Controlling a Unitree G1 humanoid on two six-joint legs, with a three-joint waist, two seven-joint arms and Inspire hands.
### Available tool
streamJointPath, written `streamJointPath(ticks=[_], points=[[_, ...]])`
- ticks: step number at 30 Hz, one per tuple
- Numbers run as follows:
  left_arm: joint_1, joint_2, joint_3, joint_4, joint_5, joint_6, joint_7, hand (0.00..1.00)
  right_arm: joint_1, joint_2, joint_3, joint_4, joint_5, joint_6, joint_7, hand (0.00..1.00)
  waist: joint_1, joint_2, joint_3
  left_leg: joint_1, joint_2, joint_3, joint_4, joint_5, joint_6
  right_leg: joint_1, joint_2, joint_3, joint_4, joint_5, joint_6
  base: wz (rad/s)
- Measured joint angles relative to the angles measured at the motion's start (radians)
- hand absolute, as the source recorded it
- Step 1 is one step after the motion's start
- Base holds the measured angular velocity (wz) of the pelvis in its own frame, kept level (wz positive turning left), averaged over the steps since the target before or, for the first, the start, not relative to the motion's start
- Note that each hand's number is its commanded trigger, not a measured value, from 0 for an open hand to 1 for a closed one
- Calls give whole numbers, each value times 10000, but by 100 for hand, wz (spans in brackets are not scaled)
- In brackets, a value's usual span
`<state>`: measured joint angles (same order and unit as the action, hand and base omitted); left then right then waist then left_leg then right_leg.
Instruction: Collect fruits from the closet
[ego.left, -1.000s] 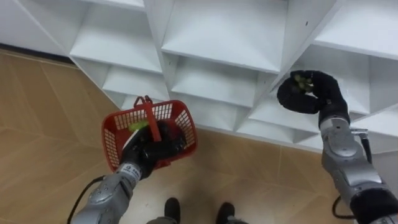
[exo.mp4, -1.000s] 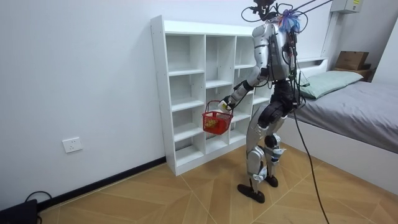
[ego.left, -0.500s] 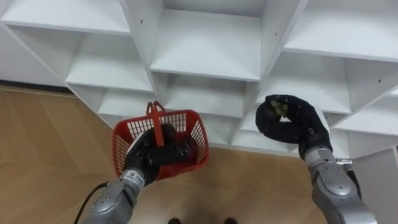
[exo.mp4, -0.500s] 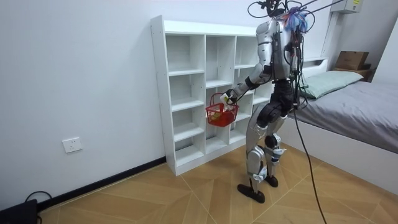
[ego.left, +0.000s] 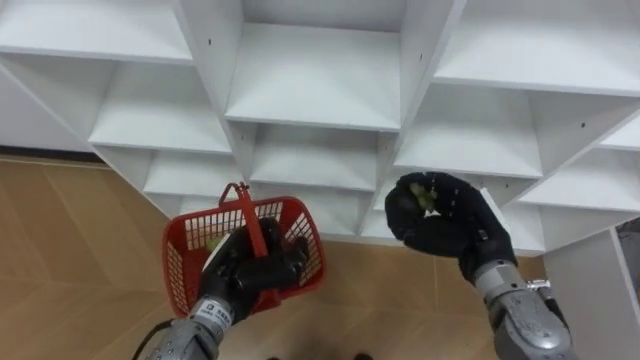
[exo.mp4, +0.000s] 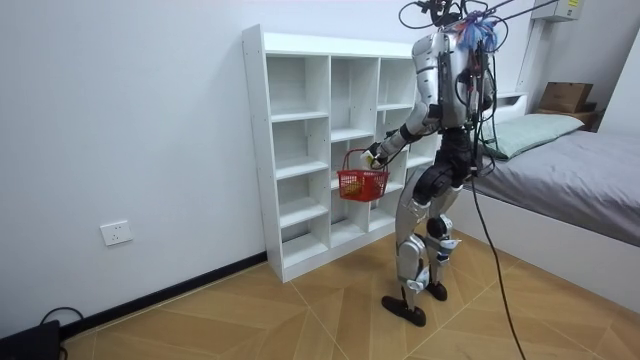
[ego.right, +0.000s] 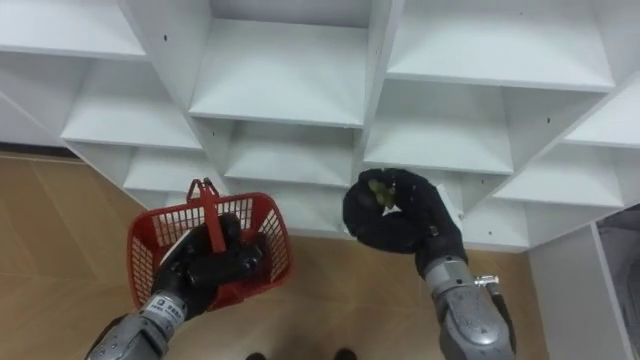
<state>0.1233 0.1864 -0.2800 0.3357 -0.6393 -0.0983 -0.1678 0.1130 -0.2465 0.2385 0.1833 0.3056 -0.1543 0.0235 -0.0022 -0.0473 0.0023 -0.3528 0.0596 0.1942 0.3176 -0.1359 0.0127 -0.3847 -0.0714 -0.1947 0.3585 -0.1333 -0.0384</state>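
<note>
Our left hand (ego.left: 250, 272) is clamped round the upright handle (ego.left: 242, 205) of the red basket (ego.left: 180, 262), which hangs beneath it. Just left of that hand, inside the basket, we see what may be a yellow-green fruit (ego.left: 213, 241), though the hand hides most of it. Above both hands stand the white closet shelves (ego.left: 320, 75). Our right hand (ego.left: 450, 225) is curled tight on a small green fruit (ego.left: 425, 197), well apart from the basket.

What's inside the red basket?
A bit of something yellow-green shows inside the red basket. The left hand holding it covers the rest. The right hand holds a green fruit.
</note>
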Motion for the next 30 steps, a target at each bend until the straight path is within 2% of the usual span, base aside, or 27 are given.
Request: streamJointPath(ticks=[6, 9, 11, 12, 14, 20, 30], points=[[-22, -192, -313, -2, -184, -201, -1, 100, 24, 166, 231, -100, -10, 0, 628, 100, 85, 15, 3, -16, -3, -14, -8, -4, 6, 17, 36, 56, -168, 67, 22, 0], [-38, -264, -415, -1, -179, -202, -22, 100, -23, 223, 248, -99, -13, 0, 660, 100, 147, 88, 51, -23, -13, -15, -41, -7, 10, -7, 37, 73, -169, 66, 25, 0], [-119, -328, -460, -1, -199, -202, -22, 100, -127, 292, 251, -99, 0, 0, 649, 100, 201, 199, 123, -33, -15, -14, -87, -8, 10, -25, 40, 78, -168, 66, 26, 0], [-157, -336, -482, -1, -207, -202, -22, 100, -162, 308, 251, -99, 0, 0, 649, 100, 215, 221, 135, -36, -16, -14, -91, -7, 10, -35, 41, 79, -168, 65, 27, 0], [-263, -409, -506, -2, -209, -229, -29, 100, -232, 357, 310, -99, 49, 0, 643, 100, 320, 262, 122, -89, -22, -14, -91, 0, 1, -124, 37, 76, -144, 63, 22, 0], [-420, -441, -710, -7, -275, -262, -29, 100, -374, 392, 569, -189, 55, 0, 777, 100, 340, 267, 118, -375, -14, -18, -65, 2, -4, -358, 16, -11, -141, 76, 5, 0], [-497, -405, -1035, -7, -584, -324, -153, 100, -600, 495, 983, -536, 76, -10, 770, 100, 349, 271, 118, -330, -19, -21, -130, -17, -21, -298, 59, -25, -319, 76, 6, 0]])
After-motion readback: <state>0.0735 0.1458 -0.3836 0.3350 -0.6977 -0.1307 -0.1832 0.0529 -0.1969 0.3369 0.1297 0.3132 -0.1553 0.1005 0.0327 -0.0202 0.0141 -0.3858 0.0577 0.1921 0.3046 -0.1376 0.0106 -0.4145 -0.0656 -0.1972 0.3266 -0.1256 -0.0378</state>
